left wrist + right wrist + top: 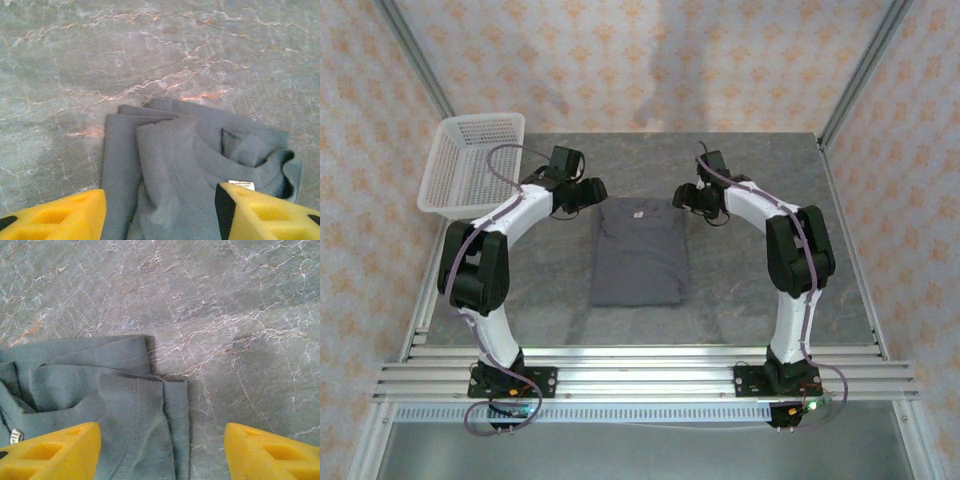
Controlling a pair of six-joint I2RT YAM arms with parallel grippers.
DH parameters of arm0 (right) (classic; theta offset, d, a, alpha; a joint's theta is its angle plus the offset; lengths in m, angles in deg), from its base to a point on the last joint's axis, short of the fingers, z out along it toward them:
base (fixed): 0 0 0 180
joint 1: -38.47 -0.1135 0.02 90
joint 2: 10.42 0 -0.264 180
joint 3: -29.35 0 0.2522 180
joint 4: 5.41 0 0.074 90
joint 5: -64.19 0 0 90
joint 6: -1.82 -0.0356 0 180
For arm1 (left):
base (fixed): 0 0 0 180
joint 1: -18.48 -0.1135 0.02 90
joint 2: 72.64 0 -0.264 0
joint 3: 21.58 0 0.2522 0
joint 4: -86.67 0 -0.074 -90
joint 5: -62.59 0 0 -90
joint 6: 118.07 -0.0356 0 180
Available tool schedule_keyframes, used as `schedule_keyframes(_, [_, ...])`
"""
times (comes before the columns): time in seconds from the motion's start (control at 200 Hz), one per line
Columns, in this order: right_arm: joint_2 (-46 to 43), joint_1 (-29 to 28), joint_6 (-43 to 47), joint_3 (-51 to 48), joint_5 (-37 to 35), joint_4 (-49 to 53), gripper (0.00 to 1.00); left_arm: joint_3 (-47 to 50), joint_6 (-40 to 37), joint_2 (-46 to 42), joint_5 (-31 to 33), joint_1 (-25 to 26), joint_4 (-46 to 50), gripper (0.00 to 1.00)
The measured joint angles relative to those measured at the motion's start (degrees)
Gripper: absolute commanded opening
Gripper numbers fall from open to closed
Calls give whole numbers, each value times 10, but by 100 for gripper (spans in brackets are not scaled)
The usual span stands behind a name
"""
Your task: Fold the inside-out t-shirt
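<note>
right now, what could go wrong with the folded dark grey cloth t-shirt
The open left gripper hangs over the collar of the dark slate-grey cloth t-shirt; pulling away, a yellow finger might snag it and undo the fold. The open right gripper hangs over the stacked corner edges; a sideways drag could splay them.
</note>
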State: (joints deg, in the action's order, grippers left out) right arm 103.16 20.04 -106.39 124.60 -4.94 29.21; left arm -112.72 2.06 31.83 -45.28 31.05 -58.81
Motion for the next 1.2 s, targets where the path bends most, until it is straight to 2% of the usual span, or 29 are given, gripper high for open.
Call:
schedule_keyframes(0.195, [58, 1, 26, 21, 35, -3, 62, 7, -19, 37, -26, 0, -10, 64])
schedule_keyframes(0.31, [72, 2, 42, 48, 46, 5, 55, 13, -22, 53, -40, 0, -12, 64])
schedule_keyframes(0.45, [104, -6, 51, 82, 54, 10, 42, 14, -22, 60, -42, 0, -17, 65])
schedule_keyframes(0.56, [121, -6, 52, 104, 63, 17, 36, 11, -22, 72, -42, 0, -16, 64])
schedule_keyframes(0.726, [130, -10, 47, 116, 63, 26, 11, -6, -19, 103, -42, -1, -13, 65])
schedule_keyframes(0.811, [130, -11, 50, 116, 70, 25, 4, -16, -15, 116, -47, -3, -14, 65])
schedule_keyframes(1.026, [127, -15, 48, 116, 78, 26, 2, -57, -5, 146, -63, -6, -18, 64])
schedule_keyframes(1.201, [124, -16, 48, 116, 83, 28, 2, -81, 3, 175, -86, -6, -33, 55])
